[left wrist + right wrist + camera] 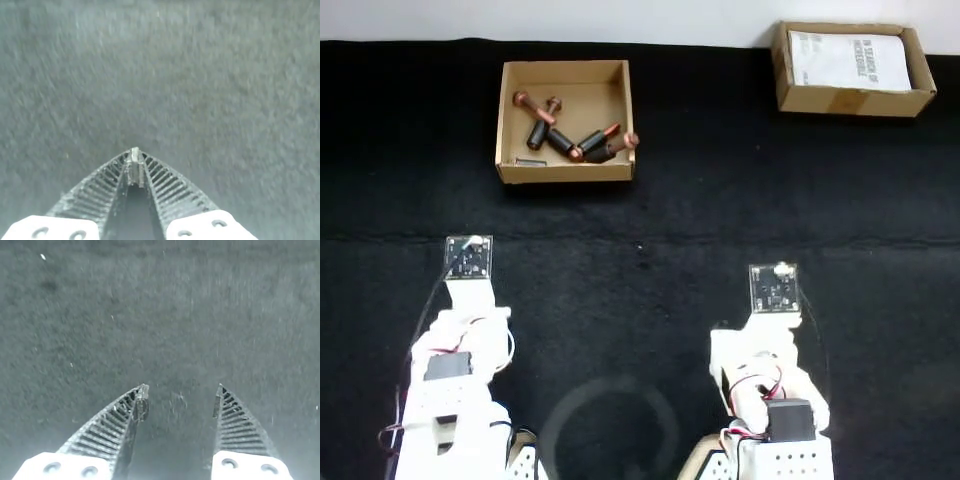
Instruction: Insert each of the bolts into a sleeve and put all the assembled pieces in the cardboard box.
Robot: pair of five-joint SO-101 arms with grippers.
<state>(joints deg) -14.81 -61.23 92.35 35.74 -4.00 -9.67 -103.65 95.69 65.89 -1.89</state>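
While both arms rest at the near edge, we see the left gripper (134, 152) with jaws together and the right gripper (181, 390) with jaws apart, empty. At the back, left of centre, bolts (575, 140) in sleeves lie in the cardboard box (565, 171). We judge the boxing done, so next comes only a check.

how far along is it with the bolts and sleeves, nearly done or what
Looks close to finished. Done: several bolts in sleeves lie in the cardboard box. In hand: nothing; the left gripper is shut and empty, the right gripper open and empty, both over black cloth. Left: perhaps nothing, though I cannot tell whether every bolt is seated.
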